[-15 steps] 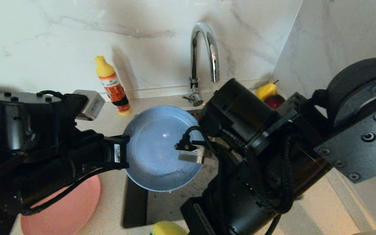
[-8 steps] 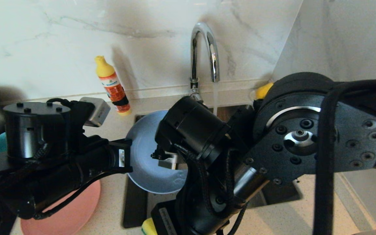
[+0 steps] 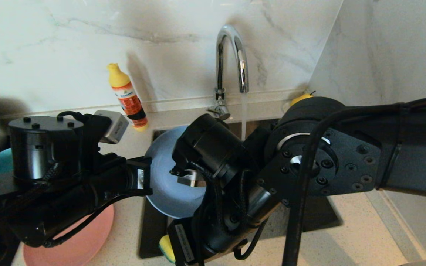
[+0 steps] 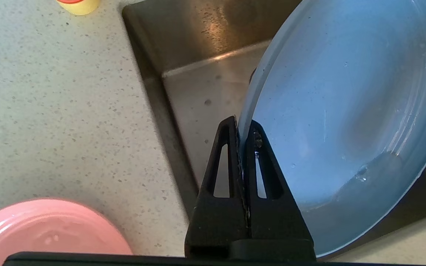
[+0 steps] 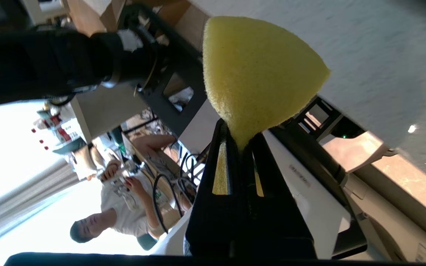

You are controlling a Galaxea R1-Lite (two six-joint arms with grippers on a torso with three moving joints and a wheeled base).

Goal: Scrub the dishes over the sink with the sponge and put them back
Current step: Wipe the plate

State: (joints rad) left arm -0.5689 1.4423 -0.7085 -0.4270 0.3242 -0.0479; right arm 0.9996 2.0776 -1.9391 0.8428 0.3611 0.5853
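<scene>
Right claw [image 5: 239,142]: nearest to us, at the front edge of the sink [image 3: 154,225], we see it closed on the yellow sponge [image 5: 257,74].
Left claw [image 4: 243,127]: it pinches the rim of the blue plate [image 4: 346,111], tilted over the sink.
Counter [image 3: 124,229]: speckled pale stone; a pink plate [image 3: 76,236] lies left.
Far: running tap [image 3: 231,55], soap bottle [image 3: 126,96], marble wall [image 3: 50,44].

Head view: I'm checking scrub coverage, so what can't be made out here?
- Round grey-blue plastic plate: its right part is hidden behind the right arm.
- Yellow foam sponge: only a corner shows beneath that arm; contact with the plate cannot be told.
- Right gripper: hidden in the head view.
- Square steel sink: drain covered.
- Round salmon-pink plate: cut off by the bottom edge.
</scene>
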